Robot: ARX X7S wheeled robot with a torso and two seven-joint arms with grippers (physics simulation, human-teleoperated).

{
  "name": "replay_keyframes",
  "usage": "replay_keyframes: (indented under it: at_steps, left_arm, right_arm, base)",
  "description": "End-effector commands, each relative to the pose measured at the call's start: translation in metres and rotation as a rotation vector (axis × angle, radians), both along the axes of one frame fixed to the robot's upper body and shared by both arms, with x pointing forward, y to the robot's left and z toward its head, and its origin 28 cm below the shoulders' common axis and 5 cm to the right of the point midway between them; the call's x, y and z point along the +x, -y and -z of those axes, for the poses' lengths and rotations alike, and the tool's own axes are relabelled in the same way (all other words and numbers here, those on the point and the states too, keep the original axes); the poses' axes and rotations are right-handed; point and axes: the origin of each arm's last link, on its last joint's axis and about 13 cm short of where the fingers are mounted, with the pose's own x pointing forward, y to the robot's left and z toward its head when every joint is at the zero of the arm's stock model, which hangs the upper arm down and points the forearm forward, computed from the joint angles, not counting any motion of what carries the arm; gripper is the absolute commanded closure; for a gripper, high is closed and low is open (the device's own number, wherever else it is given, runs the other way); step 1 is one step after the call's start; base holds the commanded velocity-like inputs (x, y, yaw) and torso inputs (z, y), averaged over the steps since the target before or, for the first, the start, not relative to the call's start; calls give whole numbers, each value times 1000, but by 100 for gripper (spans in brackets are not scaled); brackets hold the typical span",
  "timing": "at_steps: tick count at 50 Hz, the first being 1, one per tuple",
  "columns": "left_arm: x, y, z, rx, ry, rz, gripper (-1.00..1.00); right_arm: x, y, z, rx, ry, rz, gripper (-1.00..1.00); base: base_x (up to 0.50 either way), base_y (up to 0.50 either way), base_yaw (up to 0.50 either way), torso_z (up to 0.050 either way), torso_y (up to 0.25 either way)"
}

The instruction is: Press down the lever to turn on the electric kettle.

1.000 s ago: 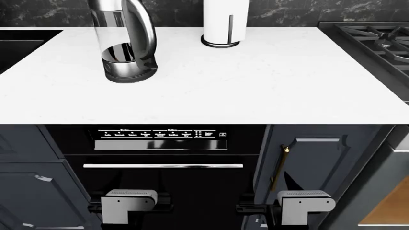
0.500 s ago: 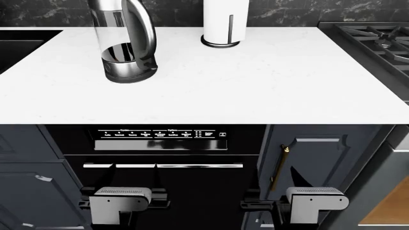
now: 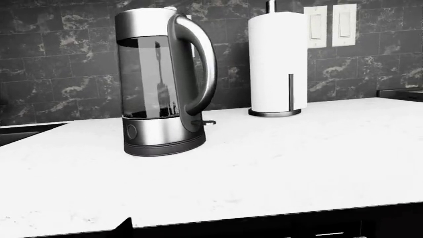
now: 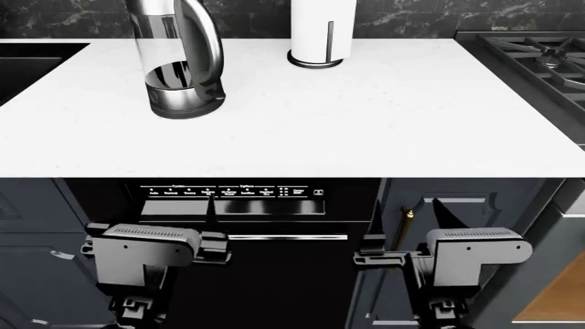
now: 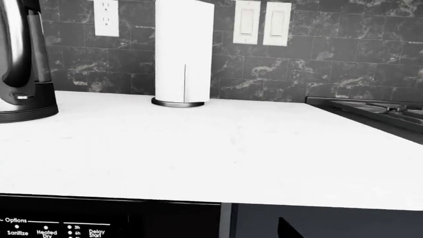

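Below the counter (image 4: 292, 147) edge, both gripper states unclear; electric kettle (image 3: 162, 82) stands well apart

A white paper-towel roll (image 4: 322, 31) stands upright on a dark round stand at the back of the white tabletop (image 4: 366, 116), against a wall of dark marbled tiles (image 3: 59, 59) carrying two white light switches (image 5: 261, 22) and a white outlet (image 5: 106, 17). A gas stove (image 4: 539, 58) with black grates sits at the tabletop's right end, and a dark sink (image 4: 27, 62) is set in at its left. Below the front edge is a black dishwasher (image 4: 233, 226) with a row of white labels and a steel bar handle, with dark blue cabinet doors (image 4: 448, 219) beside it.
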Motion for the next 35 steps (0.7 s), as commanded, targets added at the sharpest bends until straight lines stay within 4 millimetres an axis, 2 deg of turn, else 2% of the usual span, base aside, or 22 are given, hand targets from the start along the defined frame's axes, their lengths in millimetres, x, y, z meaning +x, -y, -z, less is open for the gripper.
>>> replay_keyframes:
  at_steps: [1, 9, 20, 35]
  left_arm:
    - [10, -12, -38, 30, -22, 8, -100]
    - [18, -21, -63, 21, -12, -30, -100]
    - [25, -32, -84, -19, -37, -55, -100]
    - [33, -39, -84, -61, -82, -59, -100]
  right_arm:
    - [16, 4, -31, -56, -29, -41, -100]
    - [29, 4, -56, -60, -41, -72, -100]
    - [49, 6, -81, -19, -97, -76, -100]
    - [57, 6, -85, -17, -140, -94, -100]
  base:
    - [0, 0, 0, 0, 0]
    - [0, 0, 0, 0, 0]
    - [0, 0, 0, 0, 0]
    - [0, 0, 0, 0, 0]
